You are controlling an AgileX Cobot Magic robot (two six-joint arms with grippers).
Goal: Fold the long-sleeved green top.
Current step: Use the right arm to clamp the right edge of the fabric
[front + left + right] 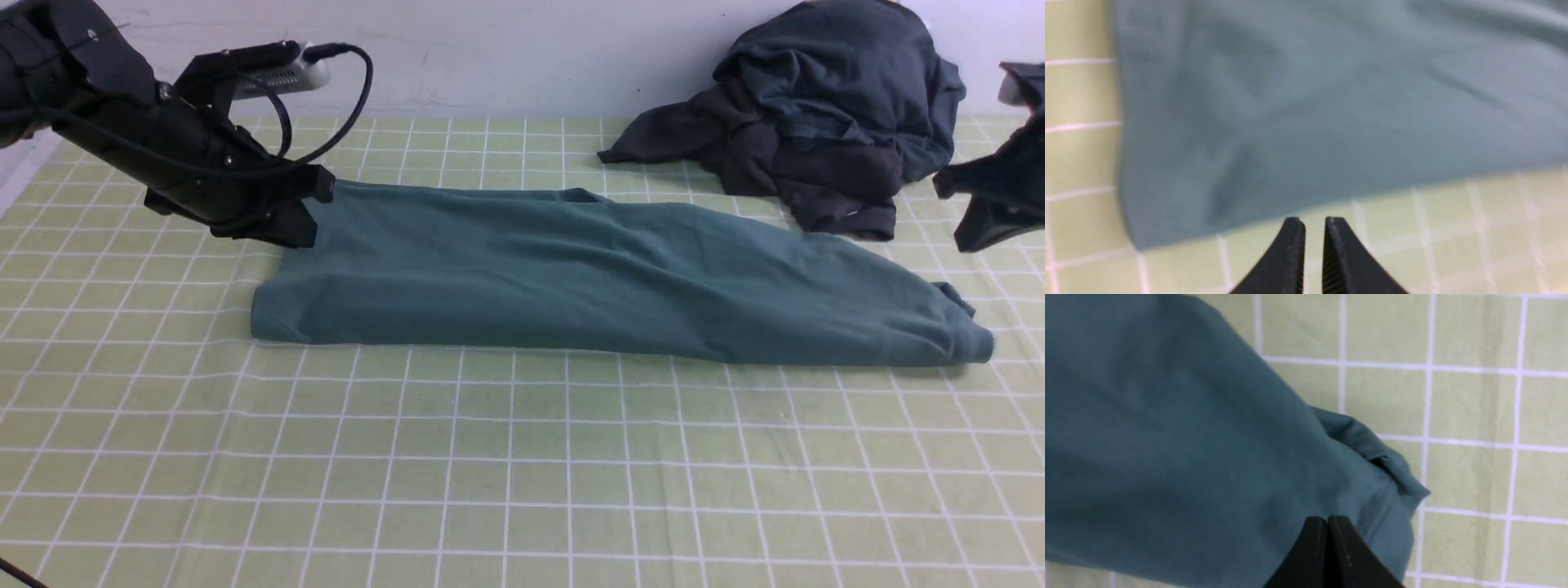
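Looking forward over a teal-green long-sleeved top [571,269] of soft cloth, folded into a long flat band and lying left to right across the middle of a yellow-green tablecloth with a white grid [490,474]. Ends on the left in a straight, squared edge and on the right in a rounded, bunched end with a small flap of cloth sticking out on its far side. Shows shallow creases along its length. Finding the black left gripper [314,211] at the far left corner of the top, raised and tilted down toward the cloth, with a black cable [359,82] looping over the arm behind it; not touching the cloth. Seen from the left wrist, has its two ribbed black fingers [1290,253] parted by only a narrow slit, with nothing between them and the tips over bare tablecloth just beside the top's edge. Finding the black right gripper [951,212] at the right border, raised, on the far side of the top's right end and apart from it. Seen from the right wrist, has its fingers [1310,547] pressed together tip to tip, gripping nothing, above the stitched hem at that end. Noting a heap of dark grey and black garments [833,106] at the far right against the pale wall [531,57], just beside the top's far edge.
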